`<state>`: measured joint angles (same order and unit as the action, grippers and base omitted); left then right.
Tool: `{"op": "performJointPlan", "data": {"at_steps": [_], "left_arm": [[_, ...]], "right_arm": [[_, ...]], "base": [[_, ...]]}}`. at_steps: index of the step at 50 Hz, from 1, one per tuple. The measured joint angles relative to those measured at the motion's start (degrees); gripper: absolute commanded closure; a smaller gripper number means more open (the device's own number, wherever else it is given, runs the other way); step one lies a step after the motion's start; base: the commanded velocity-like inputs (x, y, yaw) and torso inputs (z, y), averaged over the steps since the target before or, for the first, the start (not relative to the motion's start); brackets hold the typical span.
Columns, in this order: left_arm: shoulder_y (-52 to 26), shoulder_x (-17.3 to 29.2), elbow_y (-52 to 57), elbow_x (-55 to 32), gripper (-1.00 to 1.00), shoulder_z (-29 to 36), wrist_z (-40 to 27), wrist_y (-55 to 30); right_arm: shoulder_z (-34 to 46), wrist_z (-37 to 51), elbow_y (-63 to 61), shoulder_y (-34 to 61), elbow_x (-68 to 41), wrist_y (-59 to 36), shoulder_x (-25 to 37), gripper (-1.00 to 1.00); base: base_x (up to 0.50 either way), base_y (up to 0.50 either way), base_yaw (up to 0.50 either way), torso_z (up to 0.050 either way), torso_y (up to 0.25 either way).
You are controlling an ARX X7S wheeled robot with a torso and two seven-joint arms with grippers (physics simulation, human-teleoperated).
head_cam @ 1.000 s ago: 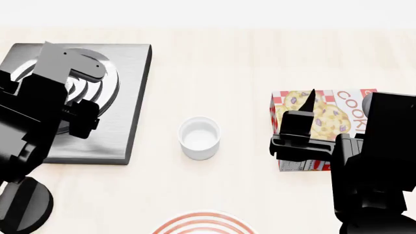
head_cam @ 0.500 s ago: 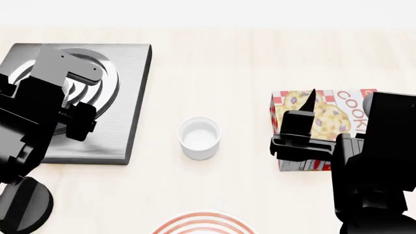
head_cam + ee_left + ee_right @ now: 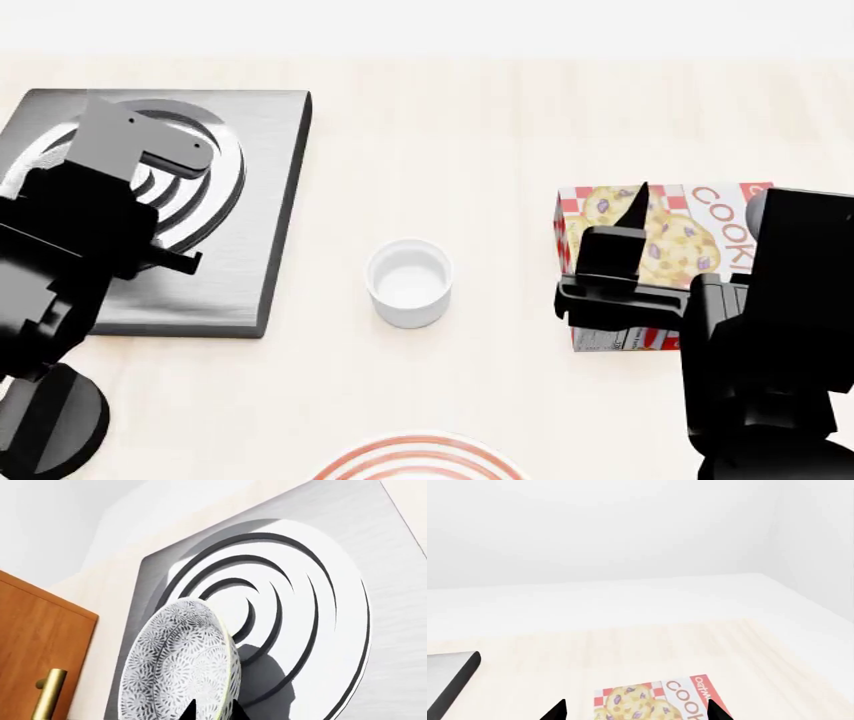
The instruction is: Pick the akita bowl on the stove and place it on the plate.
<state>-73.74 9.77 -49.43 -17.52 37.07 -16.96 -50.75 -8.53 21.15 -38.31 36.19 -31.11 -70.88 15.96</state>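
Note:
The akita bowl (image 3: 183,665), white with a dense grey speckled pattern, shows in the left wrist view, tilted on edge over the stove (image 3: 373,555) and casting a shadow on the black rings. My left gripper (image 3: 213,714) is shut on the bowl's rim, one fingertip on each side. In the head view my left arm hides the bowl above the stove (image 3: 267,200). The plate (image 3: 420,458) with red rings peeks in at the near edge, middle. My right gripper (image 3: 637,712) hangs open and empty over a cookie box.
A small plain white cup (image 3: 408,282) stands mid-table between the stove and the cookie box (image 3: 674,235). A brown wooden door with a brass handle (image 3: 40,650) lies beyond the stove's far side in the left wrist view. My right arm fills the head view's lower right.
My left arm has shifted slightly nearer and to the left over the stove. The right arm, cup and box have not moved.

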Motion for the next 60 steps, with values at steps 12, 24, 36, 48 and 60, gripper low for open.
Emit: {"op": "performJointPlan", "data": {"at_steps": [12, 24, 36, 48, 60], "left_arm": [[0.1, 0.0, -0.4, -0.4, 1.00, 0.0, 0.4, 0.6], [0.1, 0.3, -0.1, -1.1, 1.00, -0.6, 0.3, 0.5], [-3.1, 1.1, 1.9, -3.5, 1.00, -6.0, -3.4, 3.6], [-6.7, 5.1, 18.8, -5.4, 1.00, -6.1, -2.4, 1.1], [-7.6, 16.0, 50.3, -8.1, 1.00, 1.5, 6.1, -4.0]], "right_arm": [[0.1, 0.2, 0.2, -0.1, -0.2, 0.4, 0.2, -1.00], [0.2, 0.6, 0.2, -0.1, -0.6, 0.4, 0.3, -1.00], [0.1, 0.9, 0.3, -0.1, -1.0, 0.5, 0.4, -1.00], [0.2, 1.2, 0.3, -0.1, -1.3, 0.6, 0.6, -1.00], [0.4, 1.4, 0.4, -0.2, -1.5, 1.1, 0.8, -1.00]], "base": [[0.00, 0.00, 0.00, 0.000, 0.000], [0.00, 0.00, 0.00, 0.000, 0.000], [0.00, 0.00, 0.00, 0.000, 0.000], [0.00, 0.00, 0.00, 0.000, 0.000], [0.00, 0.00, 0.00, 0.000, 0.000]]}}
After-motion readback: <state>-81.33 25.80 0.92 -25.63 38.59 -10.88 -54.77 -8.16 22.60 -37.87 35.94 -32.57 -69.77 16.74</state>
